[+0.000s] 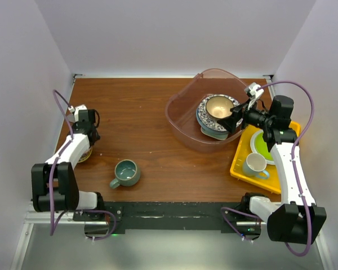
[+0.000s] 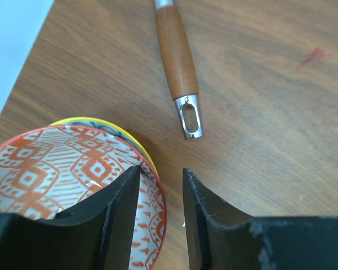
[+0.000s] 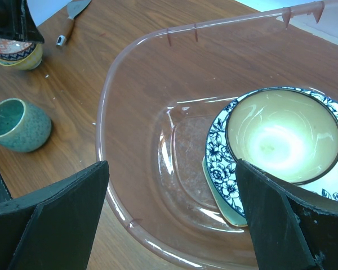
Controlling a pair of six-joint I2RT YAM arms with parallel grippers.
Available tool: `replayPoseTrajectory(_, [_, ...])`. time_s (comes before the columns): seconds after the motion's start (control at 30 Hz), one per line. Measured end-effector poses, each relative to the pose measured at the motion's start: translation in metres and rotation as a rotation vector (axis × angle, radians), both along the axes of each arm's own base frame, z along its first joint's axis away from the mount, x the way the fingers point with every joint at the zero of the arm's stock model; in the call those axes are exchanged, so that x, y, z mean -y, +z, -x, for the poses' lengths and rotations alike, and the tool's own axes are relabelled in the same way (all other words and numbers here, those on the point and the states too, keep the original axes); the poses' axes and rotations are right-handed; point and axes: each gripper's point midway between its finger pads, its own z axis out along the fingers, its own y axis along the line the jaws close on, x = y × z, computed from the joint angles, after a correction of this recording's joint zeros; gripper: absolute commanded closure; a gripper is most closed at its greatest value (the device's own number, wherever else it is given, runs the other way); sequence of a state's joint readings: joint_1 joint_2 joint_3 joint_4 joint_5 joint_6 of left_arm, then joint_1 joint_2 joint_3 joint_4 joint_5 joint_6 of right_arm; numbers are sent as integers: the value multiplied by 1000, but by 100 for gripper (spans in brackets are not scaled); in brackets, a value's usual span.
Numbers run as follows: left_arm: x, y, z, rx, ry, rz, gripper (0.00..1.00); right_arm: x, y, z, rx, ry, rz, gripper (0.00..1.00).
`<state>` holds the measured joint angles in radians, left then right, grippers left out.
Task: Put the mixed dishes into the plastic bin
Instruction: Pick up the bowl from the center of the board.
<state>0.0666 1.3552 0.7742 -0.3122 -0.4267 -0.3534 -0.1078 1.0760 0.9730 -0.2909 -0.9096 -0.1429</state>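
Left wrist view gives the relation that matters. The rim of the red bowl (image 2: pixel 56 169), nested in a yellow bowl (image 2: pixel 96 121), passes through the narrow gap of the left gripper (image 2: pixel 161 171). One of its jaws hangs over the inside of the bowl and the other outside it, above the table (image 2: pixel 270 140). They are apart and, as far as I can judge, not pressing the rim. A wooden-handled utensil (image 2: pixel 177 56) lies just beyond, apart from the bowls.

In the top view the left arm is folded, its forearm reaching along the left edge. The plastic bin (image 1: pixel 180 104) stands well apart, far to the right, so I judge a pinch and a long carry come next. The right gripper (image 3: pixel 172 166) hovers over the bin, jaws wide apart and empty, above blue-patterned plates (image 3: pixel 217 152). The grey-teal mug (image 1: pixel 127 172) stands between the arms, nearer the left one.
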Motion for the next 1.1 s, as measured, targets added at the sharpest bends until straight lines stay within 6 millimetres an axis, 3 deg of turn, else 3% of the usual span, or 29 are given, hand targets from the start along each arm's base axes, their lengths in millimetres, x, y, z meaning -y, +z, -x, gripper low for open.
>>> replayPoseTrajectory(0.17, [-4, -10, 7, -50, 21, -9, 70, 0, 0, 0, 0, 0, 0, 2])
replayPoseTrajectory(0.5, [-9, 0, 8, -34, 49, -27, 100, 0, 0, 0, 0, 0, 0, 2])
replayPoseTrajectory(1.1, [3, 43, 7, 108, 7, 20, 100, 0, 0, 0, 0, -1, 1, 2])
